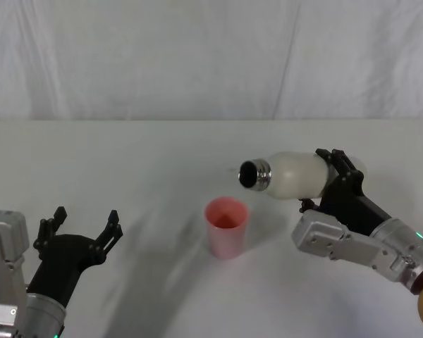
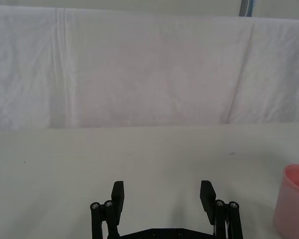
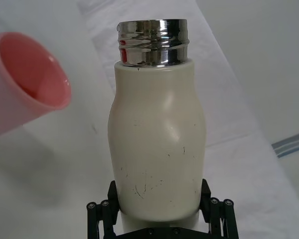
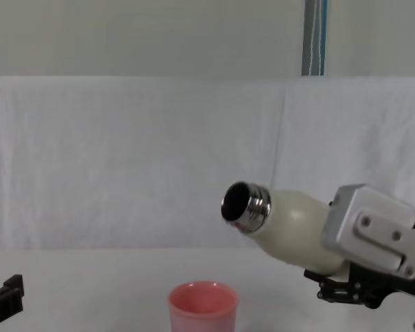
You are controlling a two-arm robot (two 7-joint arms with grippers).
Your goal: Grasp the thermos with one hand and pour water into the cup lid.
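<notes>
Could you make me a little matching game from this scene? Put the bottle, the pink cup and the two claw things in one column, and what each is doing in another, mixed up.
Column one:
1. thermos
2. cup lid
3. left tool
4. right tool

Column two:
A. stands upright on the table
B. open, holding nothing, near the robot's left
C. tipped on its side in the air, steel mouth towards the cup
D. clamped round the bottle's lower body

Pairs: 1-C, 2-A, 3-B, 4-D

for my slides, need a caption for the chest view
Right gripper holds the thermos tilted, open steel neck up and to the right of the pink cup lid.
</notes>
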